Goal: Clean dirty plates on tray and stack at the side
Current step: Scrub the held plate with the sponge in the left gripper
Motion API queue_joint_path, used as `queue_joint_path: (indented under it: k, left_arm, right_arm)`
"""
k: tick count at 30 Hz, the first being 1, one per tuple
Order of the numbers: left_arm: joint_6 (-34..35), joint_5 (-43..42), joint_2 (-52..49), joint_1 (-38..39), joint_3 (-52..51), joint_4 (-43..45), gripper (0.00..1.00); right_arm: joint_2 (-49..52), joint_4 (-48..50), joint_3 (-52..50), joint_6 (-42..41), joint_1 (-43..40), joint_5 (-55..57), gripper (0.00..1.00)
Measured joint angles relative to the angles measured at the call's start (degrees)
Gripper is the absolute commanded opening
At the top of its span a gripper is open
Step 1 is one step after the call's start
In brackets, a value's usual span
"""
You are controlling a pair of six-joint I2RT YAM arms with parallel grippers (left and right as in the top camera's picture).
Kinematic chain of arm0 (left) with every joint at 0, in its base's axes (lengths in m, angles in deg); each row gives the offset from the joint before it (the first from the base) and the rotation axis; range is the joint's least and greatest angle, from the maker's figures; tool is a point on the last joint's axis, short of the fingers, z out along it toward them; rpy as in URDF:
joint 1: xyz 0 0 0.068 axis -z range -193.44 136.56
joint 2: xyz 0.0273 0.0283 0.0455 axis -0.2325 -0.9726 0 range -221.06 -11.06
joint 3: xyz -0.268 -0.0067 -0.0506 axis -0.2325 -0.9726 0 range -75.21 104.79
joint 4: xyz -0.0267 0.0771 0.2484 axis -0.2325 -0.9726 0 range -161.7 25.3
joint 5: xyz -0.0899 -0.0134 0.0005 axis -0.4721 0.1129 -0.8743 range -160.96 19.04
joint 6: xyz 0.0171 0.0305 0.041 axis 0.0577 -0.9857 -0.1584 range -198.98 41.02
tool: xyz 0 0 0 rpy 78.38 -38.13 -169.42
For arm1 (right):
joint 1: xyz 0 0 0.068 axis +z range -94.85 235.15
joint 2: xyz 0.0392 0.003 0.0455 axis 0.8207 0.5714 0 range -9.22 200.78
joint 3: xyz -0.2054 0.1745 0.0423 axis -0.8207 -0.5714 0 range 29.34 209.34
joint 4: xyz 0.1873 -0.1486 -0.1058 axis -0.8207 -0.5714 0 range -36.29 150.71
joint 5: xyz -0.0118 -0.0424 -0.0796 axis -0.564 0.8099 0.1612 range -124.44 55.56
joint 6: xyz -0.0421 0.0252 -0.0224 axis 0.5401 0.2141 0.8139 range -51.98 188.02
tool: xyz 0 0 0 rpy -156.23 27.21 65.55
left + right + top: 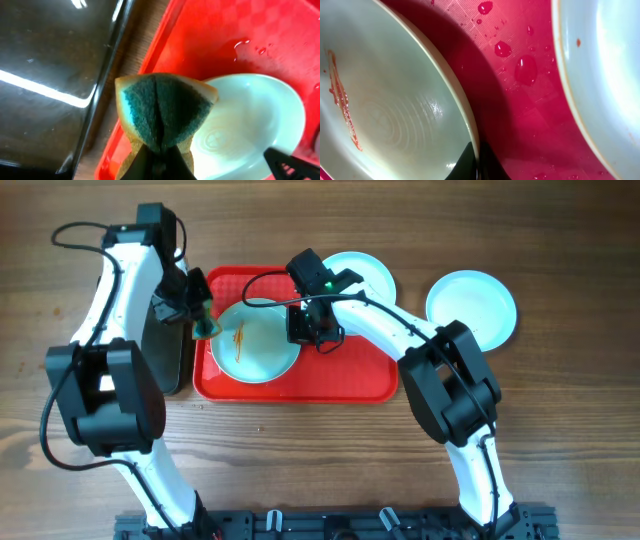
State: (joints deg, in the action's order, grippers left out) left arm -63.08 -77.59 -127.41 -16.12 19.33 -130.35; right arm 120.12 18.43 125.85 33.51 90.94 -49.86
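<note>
**A:** Where is the dirty plate?

**B:** The streaked plate [255, 345] [395, 100] lies on the left half of the red tray [350, 375]. A thin orange-brown sauce streak [240, 338] [342, 100] runs across its white centre. My right gripper [300, 330] [475, 160] is clenched on its right rim.

**A:** And your left?

**B:** My left gripper [200, 315] [160, 150] grips a sponge [207, 327] [162, 112], folded with its green scouring face outward. It is at the plate's left edge, beside the black tray [165, 350] [50, 75]. I cannot tell whether sponge and plate touch.

**A:** The other plates?

**B:** The second plate [365, 275] [605, 65] sits at the tray's far right corner, partly under my right arm. Water drops [525, 67] bead on the tray between the two. The third plate [472, 305] rests on the wooden table [560, 430], to the right of the tray and apart from it.
</note>
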Motion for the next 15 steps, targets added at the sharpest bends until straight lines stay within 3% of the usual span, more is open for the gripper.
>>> queue_joint_path:
  k: [15]
  left_arm:
    - [-14.5, -4.6, 2.4, 5.4, -17.1, 20.1, 0.04]
  right_arm:
    - [0.0, 0.0, 0.0, 0.0, 0.0, 0.0, 0.04]
